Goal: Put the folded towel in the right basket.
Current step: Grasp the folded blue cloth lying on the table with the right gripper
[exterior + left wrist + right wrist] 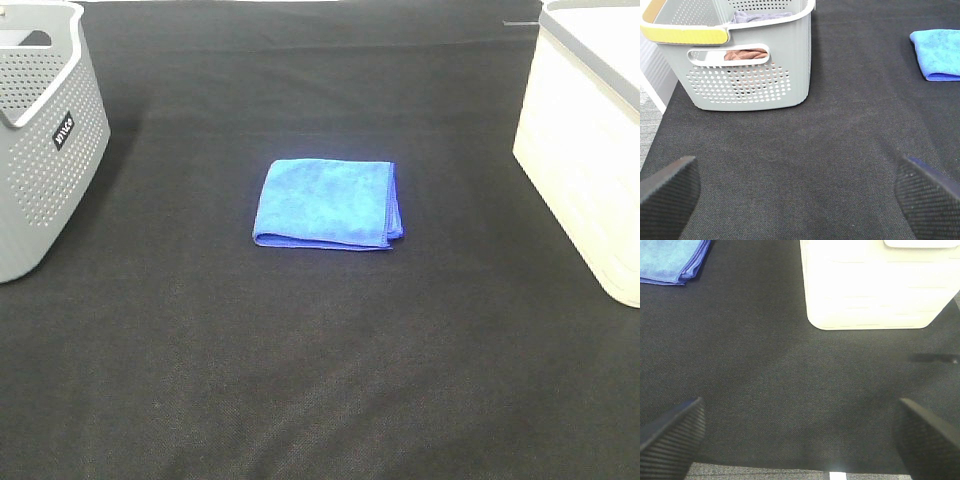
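Exterior high camera is showing the folded towel (325, 203) lying flat near the middle of the black table cover (300, 380). It is blue, and its layered edges are facing the right basket (580, 170). It is sitting well apart from that cream basket and well apart from the grey perforated basket (45, 150) on the left, touching neither of the 2.

My left gripper (800, 192) is hanging released over the cover, its 2 ribbed fingers (667, 187) spread wide with only bare cloth showing between them. Ahead of it the grey basket is holding a brownish cloth (745, 53), which is showing through the handle slot, and a greyish cloth (757, 16) higher up inside.

My right gripper (800, 435) is hanging released too, its 2 pads (930, 432) standing wide apart over bare cover, near the foot of the right basket. The towel is lying off to 1 side of each pincer, well away from both.
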Available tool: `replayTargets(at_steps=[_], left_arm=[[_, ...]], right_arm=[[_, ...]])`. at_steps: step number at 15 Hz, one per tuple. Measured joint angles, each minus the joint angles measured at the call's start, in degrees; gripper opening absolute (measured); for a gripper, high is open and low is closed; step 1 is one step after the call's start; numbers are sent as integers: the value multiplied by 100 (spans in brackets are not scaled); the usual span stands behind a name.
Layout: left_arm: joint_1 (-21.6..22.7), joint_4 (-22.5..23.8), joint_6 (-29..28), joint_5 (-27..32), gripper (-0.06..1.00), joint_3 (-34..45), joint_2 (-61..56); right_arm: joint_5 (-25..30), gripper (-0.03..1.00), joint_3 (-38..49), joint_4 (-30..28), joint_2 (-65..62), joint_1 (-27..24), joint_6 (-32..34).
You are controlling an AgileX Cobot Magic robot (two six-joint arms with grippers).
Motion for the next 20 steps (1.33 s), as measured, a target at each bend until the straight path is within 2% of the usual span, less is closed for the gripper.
replayTargets(at_steps=[13, 16, 18, 20], left_arm=[[0, 6, 0, 0, 99, 0, 0], [0, 6, 0, 0, 99, 0, 0], [0, 6, 0, 0, 99, 0, 0], [0, 6, 0, 0, 99, 0, 0]], right_arm=[[0, 98, 0, -40, 11, 0, 0], [-11, 98, -120, -23, 602, 0, 0], [-11, 98, -859, 292, 1902, 0, -6], [57, 98, -2206, 951, 3547, 0, -6]])
